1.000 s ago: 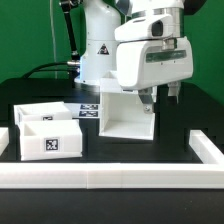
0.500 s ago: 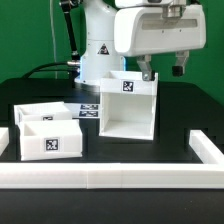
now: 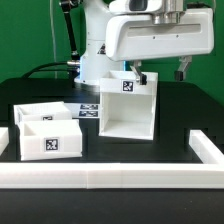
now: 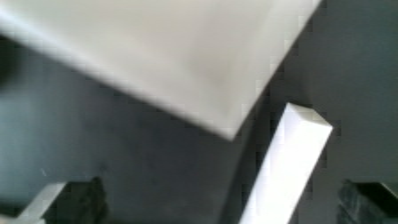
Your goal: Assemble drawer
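The pincer [image 3: 161,72] hangs wide open with nothing between its jaws, just above the top of the drawer case [image 3: 128,118]. In the exterior view one dark finger [image 3: 140,76] comes down close beside the square black-and-white tag [image 3: 128,84] on the case's upper edge; whether it touches the case cannot be told. The other finger sits out past the case's wall on the exterior view's right, over the black table [image 3: 175,125]. The case stands upright near the middle of the table, its hollow open face turned toward the exterior camera. The drawer's two shallow trays lie at the exterior view's left, apart from the case. The front tray [image 3: 50,138] shows a tag on its near wall, and the back tray [image 3: 32,110] sits just behind it. Between the trays and the case, the marker board [image 3: 88,112] lies flat on the table. A long low white rail [image 3: 110,178] runs along the near edge of the table. The robot arm's white base [image 3: 98,50] rises behind the case. The wrist view is blurred. It shows two dark fingertips [image 4: 68,200] set far apart over dark table, a broad white surface [image 4: 178,60] ending in a corner, and a narrow white strip [image 4: 294,160] beside it. Which parts these are cannot be told.
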Motion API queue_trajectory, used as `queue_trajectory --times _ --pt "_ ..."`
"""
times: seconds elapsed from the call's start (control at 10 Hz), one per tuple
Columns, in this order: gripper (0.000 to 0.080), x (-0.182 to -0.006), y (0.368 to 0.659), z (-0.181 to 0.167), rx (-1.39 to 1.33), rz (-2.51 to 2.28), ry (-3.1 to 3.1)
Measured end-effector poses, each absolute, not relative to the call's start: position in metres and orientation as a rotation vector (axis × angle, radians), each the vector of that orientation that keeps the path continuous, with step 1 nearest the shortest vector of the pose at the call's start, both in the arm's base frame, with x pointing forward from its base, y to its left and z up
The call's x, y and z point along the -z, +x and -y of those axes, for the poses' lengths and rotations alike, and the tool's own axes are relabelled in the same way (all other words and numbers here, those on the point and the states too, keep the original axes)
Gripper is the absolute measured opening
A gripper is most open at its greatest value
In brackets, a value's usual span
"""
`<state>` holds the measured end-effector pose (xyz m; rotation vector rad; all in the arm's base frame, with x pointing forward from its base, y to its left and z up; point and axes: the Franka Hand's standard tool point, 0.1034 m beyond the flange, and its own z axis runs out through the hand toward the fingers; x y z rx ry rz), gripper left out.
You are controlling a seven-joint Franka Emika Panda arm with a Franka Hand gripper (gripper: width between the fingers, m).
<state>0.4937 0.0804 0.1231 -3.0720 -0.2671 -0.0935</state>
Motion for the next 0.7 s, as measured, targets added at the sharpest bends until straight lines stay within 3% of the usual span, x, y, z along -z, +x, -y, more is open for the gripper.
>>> queue_trajectory --times 0.4,0.7 --pt "0.065 -0.145 0.482 -0.082 0.039 -0.227 -3.08" --pt "0.065 -0.142 0.48 -0.082 0.036 -0.431 -3.058"
